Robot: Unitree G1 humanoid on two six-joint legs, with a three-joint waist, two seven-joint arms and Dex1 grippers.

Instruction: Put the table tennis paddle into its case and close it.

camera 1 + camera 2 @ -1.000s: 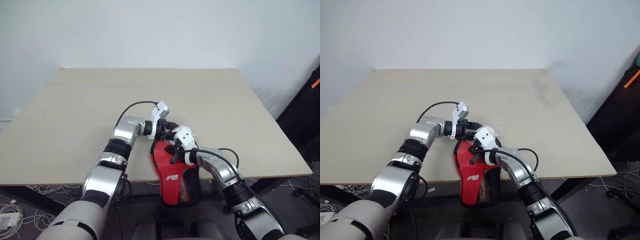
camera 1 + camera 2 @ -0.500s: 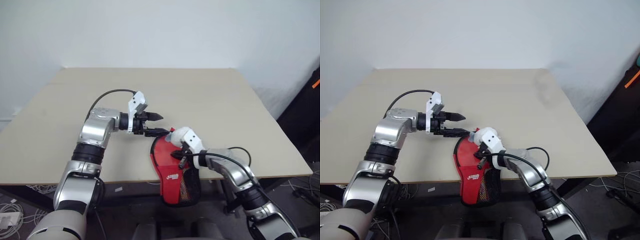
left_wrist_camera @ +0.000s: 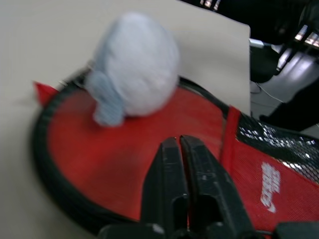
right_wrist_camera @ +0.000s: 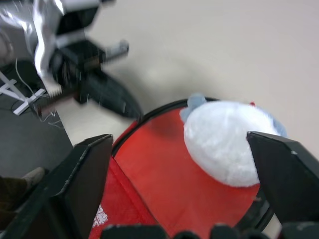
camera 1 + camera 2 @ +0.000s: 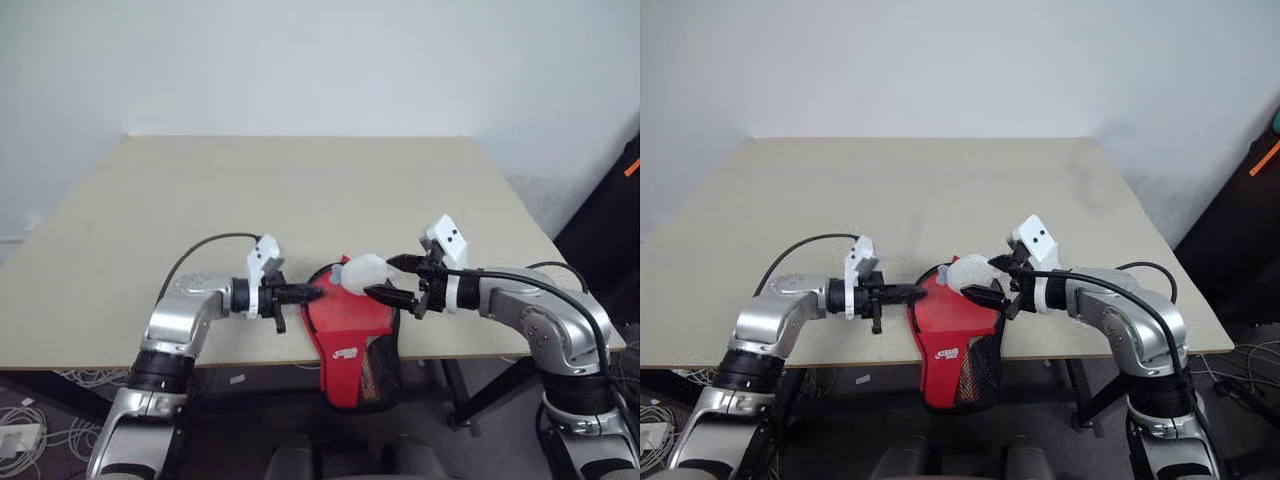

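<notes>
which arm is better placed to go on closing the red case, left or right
Probably the left. The left gripper is shut, its tips at the rim of the case, where the black edging runs. The right gripper stands open beside the pale grey-blue lump resting on the case, holding nothing.

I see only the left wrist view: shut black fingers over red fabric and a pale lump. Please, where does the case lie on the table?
Observer: The case lies at the near edge of the table; its mesh end hangs over the edge.
Operator: And where is the other gripper?
Observer: The right gripper is open, its fingers on either side of the pale lump, not closed on it.
Operator: Is my gripper touching the case?
Observer: The left gripper is shut, its tip at the case's left rim; contact cannot be told.
Operator: Is the paddle out on the table?
Observer: No paddle lies on the table around the case.
</notes>
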